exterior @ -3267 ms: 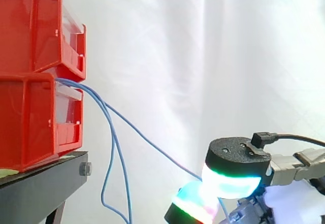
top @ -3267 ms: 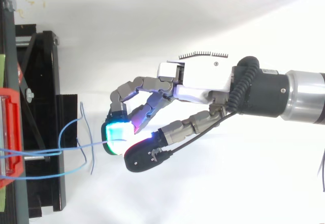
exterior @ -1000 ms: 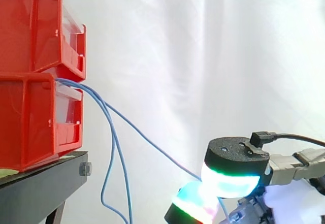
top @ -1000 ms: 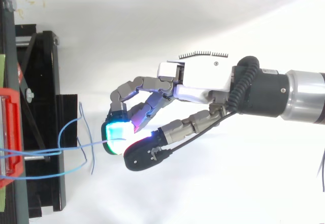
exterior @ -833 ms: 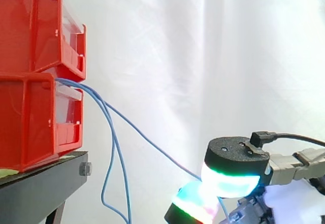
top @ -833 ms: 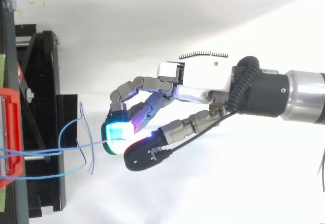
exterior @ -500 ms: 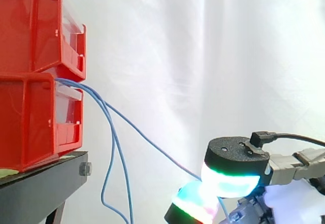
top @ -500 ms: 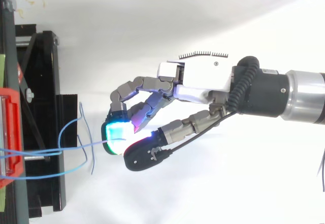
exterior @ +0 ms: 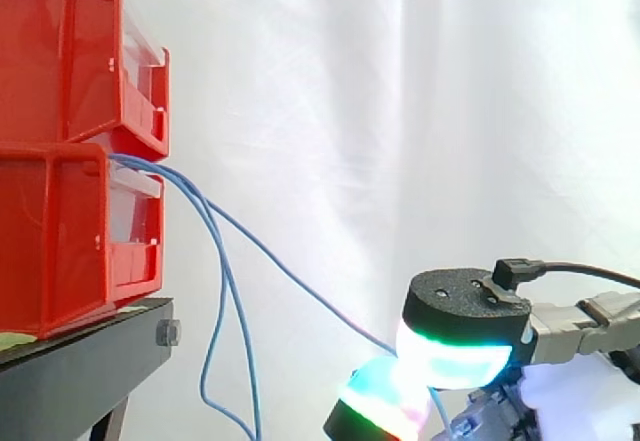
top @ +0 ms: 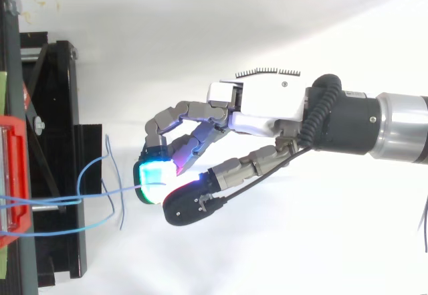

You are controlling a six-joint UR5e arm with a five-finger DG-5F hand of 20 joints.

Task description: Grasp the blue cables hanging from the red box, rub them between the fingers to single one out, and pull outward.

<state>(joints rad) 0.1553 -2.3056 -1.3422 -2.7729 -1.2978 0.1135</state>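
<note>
Before the white fabric curtain [exterior: 420, 111], one thin blue flexible cable [exterior: 290, 274] is pinched between curled fingertips [top: 154, 174] of the hand [top: 261, 111]. It is judged light, limp and slippery, so a firm mid-strand pinch is advised.

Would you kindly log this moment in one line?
hand: shut on blue cable | cable: runs from red box | other cables: hanging

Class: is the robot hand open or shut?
Shut: curled fingers of the robot hand pinch one thin blue cable; other blue cables hang loose.

White curtain [exterior: 400, 111], soft vert. folds, bright even light, behind robot hand [top: 261, 111]. Black metal bench [exterior: 85, 366] w/ bolt, well ahead of it. White surface [top: 200, 27] below.
</note>
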